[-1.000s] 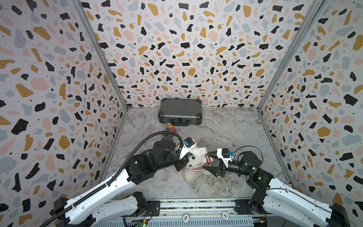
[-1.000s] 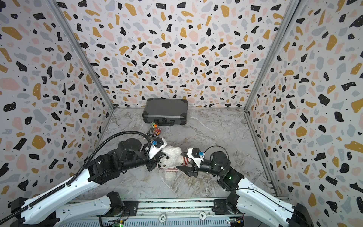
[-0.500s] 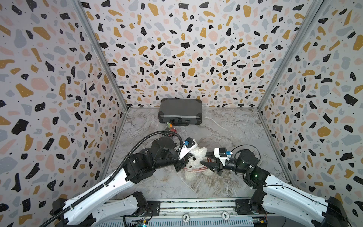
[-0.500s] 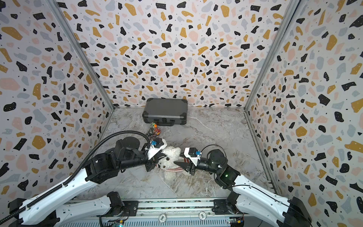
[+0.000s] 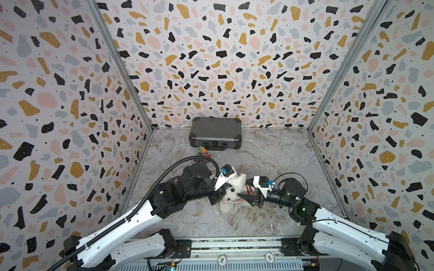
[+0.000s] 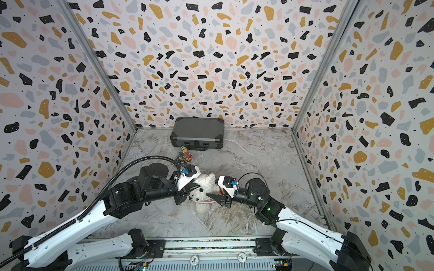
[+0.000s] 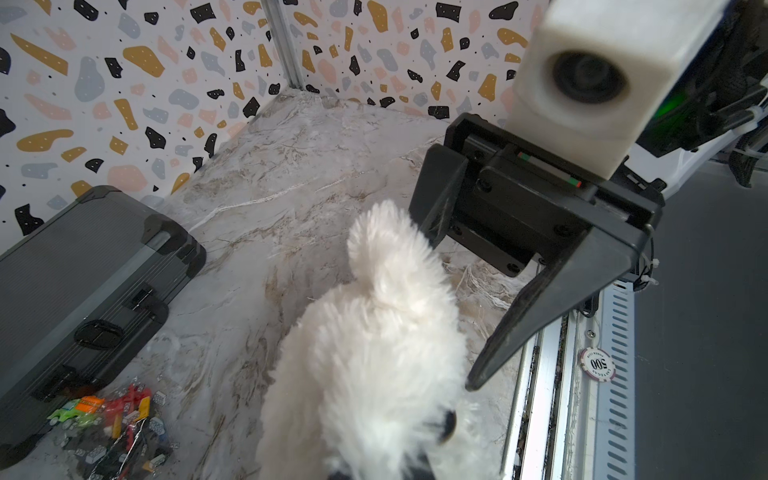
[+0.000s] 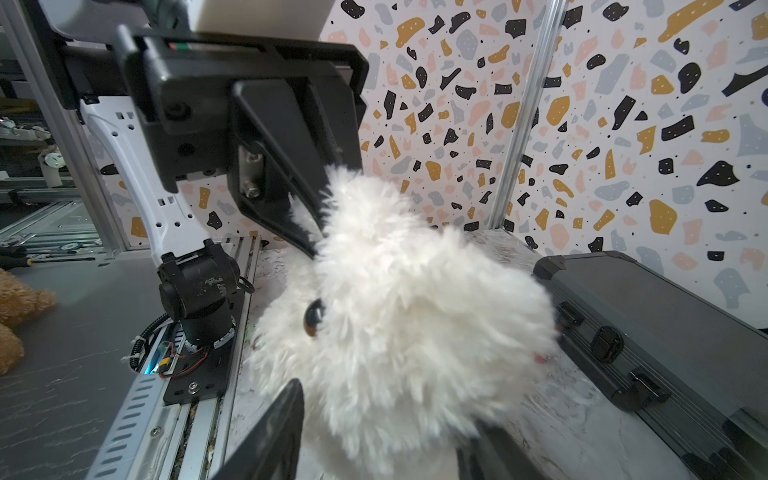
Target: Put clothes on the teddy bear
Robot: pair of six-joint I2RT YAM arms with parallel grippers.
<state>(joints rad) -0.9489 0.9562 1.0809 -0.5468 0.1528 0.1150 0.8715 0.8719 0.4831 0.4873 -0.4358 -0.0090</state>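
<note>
Veined marble tabletop (image 5: 272, 150); fluffy white teddy bear (image 5: 235, 185); ribbed grey hard case (image 5: 215, 130).

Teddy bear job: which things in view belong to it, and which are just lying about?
Part of the job:
- teddy bear
- striped sweater
- left end effector, pinching the bear
- right end effector, open

Lying about:
- dark case
- bag of toy bricks
- poker chip
- brown plush toy
</note>
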